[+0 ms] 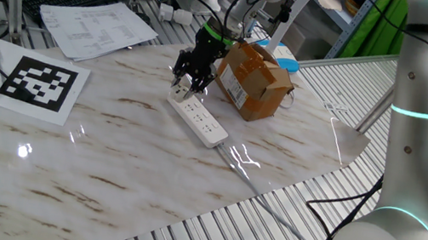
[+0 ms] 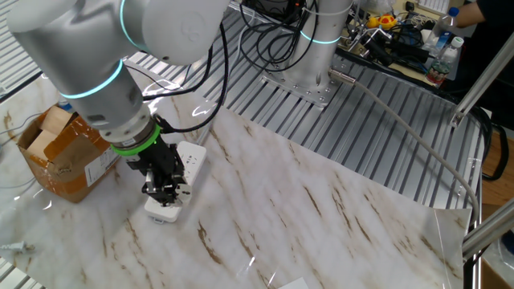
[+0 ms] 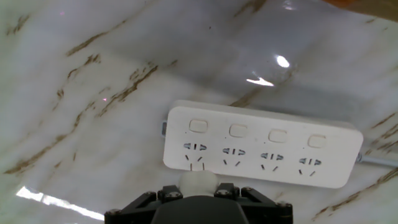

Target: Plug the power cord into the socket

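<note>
Gripper is clamped on the white plug, poised just above the leftmost outlet of the power strip. Judgement: align the prongs with the slots, then press straight down; a tilted entry could shove the strip. The strip is white, four outlets with switches, lying flat on the marble table near the cardboard box.

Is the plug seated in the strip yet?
Not yet: the white plug sits between the jaws just short of the power strip's end outlet, whose slots show empty.
</note>
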Controlling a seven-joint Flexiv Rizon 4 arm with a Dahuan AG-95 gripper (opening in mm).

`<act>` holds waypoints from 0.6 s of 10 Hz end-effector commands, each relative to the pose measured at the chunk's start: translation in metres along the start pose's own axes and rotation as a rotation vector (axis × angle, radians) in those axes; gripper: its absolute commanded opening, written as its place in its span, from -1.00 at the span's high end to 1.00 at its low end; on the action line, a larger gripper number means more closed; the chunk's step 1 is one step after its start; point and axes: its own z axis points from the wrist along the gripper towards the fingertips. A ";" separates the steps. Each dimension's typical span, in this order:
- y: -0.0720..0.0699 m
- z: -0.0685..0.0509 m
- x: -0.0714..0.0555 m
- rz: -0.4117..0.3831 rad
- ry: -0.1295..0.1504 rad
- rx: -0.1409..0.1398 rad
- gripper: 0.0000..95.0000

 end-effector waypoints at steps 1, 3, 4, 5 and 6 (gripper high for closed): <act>-0.002 0.000 -0.001 -0.007 0.000 -0.004 1.00; -0.002 0.000 -0.003 -0.009 0.007 -0.007 1.00; -0.003 0.000 -0.005 -0.001 0.008 -0.012 1.00; -0.003 0.000 -0.005 0.001 0.006 -0.013 1.00; -0.003 0.000 -0.006 0.000 0.003 -0.014 1.00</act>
